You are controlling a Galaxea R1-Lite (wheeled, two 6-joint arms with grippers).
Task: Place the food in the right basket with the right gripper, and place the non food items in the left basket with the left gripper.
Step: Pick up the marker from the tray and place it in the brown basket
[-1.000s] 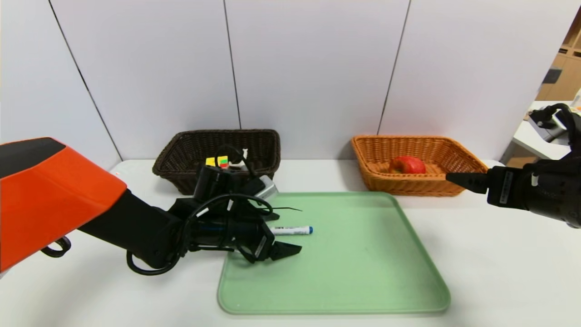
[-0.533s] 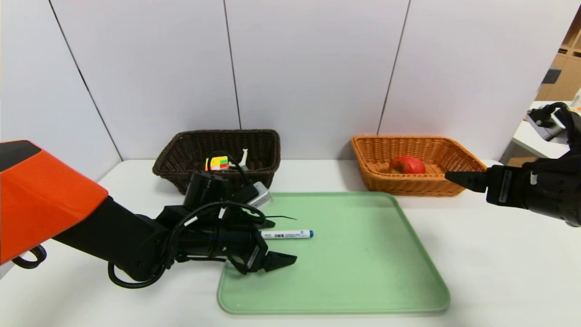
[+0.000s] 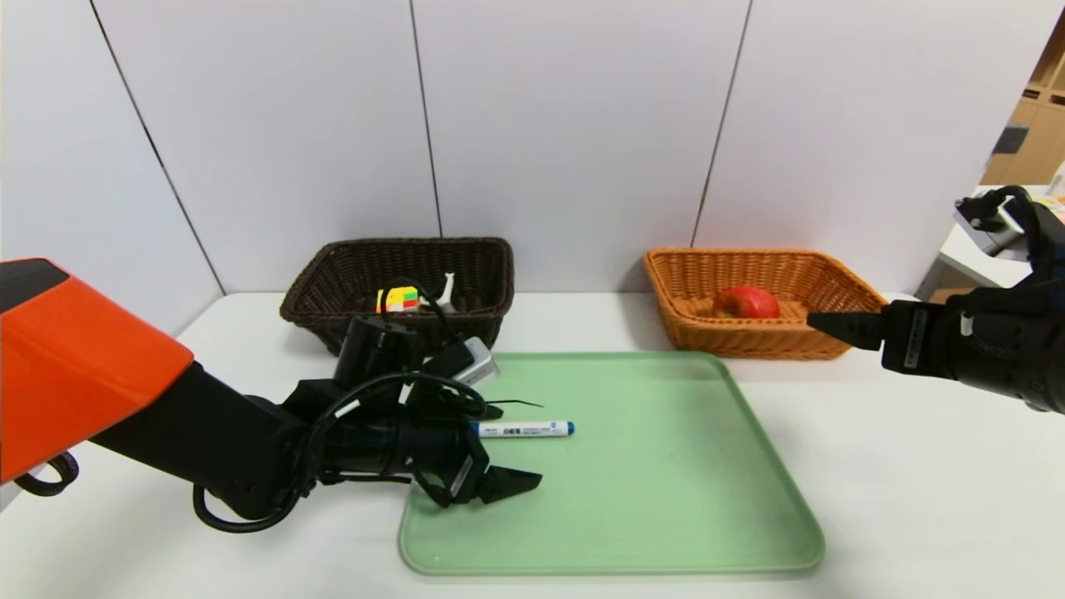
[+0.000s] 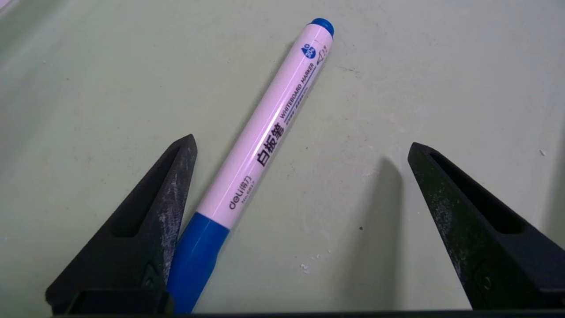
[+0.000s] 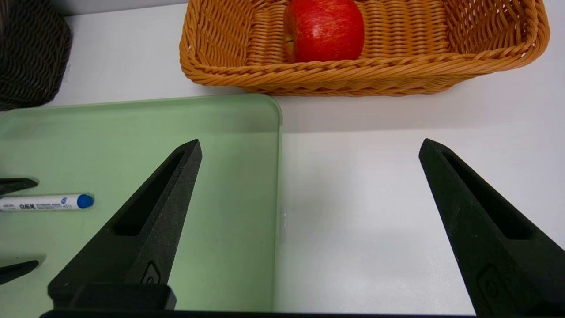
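Note:
A white whiteboard marker (image 3: 524, 429) with a blue cap lies on the green tray (image 3: 666, 499). My left gripper (image 3: 516, 445) is low over the tray, open, with the marker's capped end between its fingers. In the left wrist view the marker (image 4: 260, 150) lies slanted beside one finger of the left gripper (image 4: 301, 145), with the tray (image 4: 397, 66) under it. My right gripper (image 3: 832, 324) hovers open and empty in front of the orange right basket (image 3: 774, 341), which holds a red apple (image 3: 746, 301). The dark left basket (image 3: 466, 266) holds a coloured cube (image 3: 398, 298).
In the right wrist view the right gripper (image 5: 310, 143) straddles the tray's right edge (image 5: 278, 176), facing the orange basket (image 5: 362, 77) and apple (image 5: 324, 28); the marker (image 5: 44, 202) lies far off. A white wall stands behind the baskets.
My left gripper has drawn back a little toward the tray's left edge and sunk lower, uncovering more of the marker. The right gripper has crept slightly to the left. Both stay open.

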